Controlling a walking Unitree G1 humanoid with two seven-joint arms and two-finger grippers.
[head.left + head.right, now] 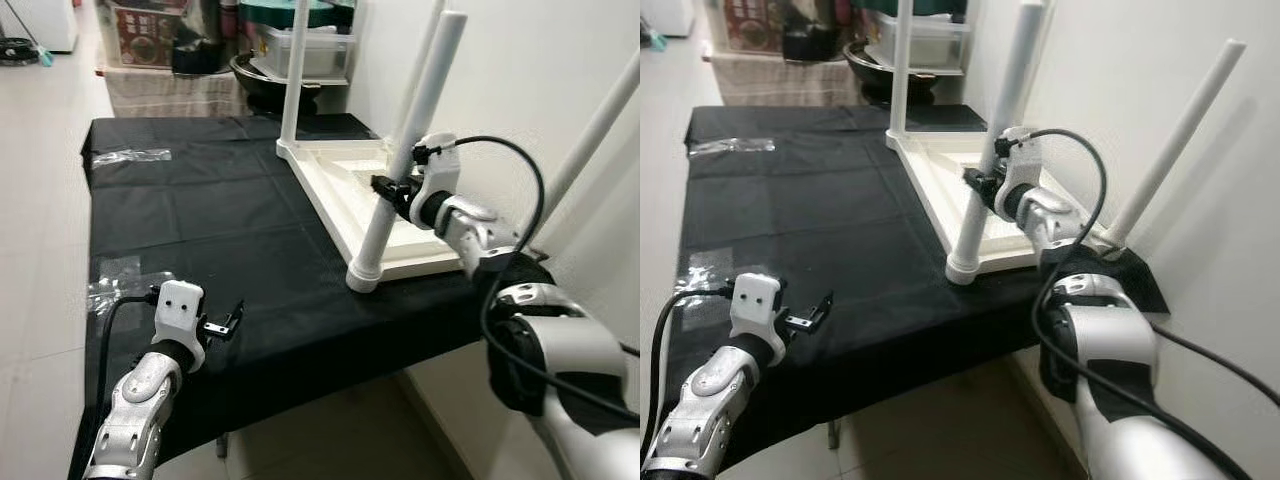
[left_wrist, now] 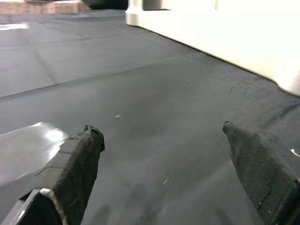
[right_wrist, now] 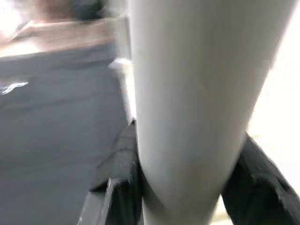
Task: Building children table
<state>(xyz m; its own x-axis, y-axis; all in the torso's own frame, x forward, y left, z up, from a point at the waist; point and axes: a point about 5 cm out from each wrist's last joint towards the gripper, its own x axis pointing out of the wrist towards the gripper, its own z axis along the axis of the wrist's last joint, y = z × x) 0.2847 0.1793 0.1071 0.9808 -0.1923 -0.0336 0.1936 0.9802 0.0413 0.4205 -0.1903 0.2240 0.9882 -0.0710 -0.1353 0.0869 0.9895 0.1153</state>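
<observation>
A white children's table top (image 1: 330,185) lies upside down on the black cloth (image 1: 200,220), at its right edge by the wall. White legs stand up from its corners. My right gripper (image 1: 395,190) is shut on the near leg (image 1: 405,160), about halfway up it; in the right wrist view the leg (image 3: 197,108) sits tight between the black fingers (image 3: 119,178). My left gripper (image 1: 225,325) hovers open low over the cloth near its front edge, with nothing between its fingers (image 2: 77,164).
The cloth-covered platform ends close in front of me, with floor (image 1: 40,200) to the left. A white wall (image 1: 520,90) runs along the right. Clear plastic scraps (image 1: 125,155) lie on the cloth. Boxes and a dark pot (image 1: 270,85) stand beyond the far edge.
</observation>
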